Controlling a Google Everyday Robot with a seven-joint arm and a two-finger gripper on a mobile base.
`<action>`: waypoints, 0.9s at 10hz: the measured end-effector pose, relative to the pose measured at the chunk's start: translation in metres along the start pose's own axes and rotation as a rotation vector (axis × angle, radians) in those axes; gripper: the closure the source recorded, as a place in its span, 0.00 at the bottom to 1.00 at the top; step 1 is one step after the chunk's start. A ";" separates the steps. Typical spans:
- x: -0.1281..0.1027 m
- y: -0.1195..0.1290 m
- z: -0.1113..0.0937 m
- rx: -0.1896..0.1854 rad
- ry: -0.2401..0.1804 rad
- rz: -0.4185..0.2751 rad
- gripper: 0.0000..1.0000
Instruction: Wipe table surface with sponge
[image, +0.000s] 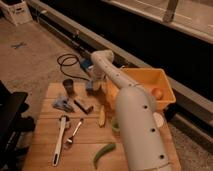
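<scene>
My white arm reaches from the lower right over the table surface (82, 157), a light-brown plank top. Its gripper (94, 84) hangs at the far edge of the table, just left of the yellow tub (167, 89). The gripper is shut on the sponge (91, 87), a small blue block that sits low against the wood at the fingertips. The arm's upper link hides the table's right side.
On the table lie a dark cup (68, 86), a pale blue-grey rag (62, 103), a dark block (83, 106), a yellow piece (101, 116), a spoon (74, 133), a white-handled tool (60, 139) and a green pod (103, 150). A blue device with black cable (83, 64) sits on the floor behind.
</scene>
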 end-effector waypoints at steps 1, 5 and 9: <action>-0.002 0.005 -0.001 0.004 -0.015 -0.005 1.00; -0.023 0.041 -0.006 -0.019 -0.059 -0.024 1.00; 0.021 0.051 -0.015 -0.023 0.008 0.061 1.00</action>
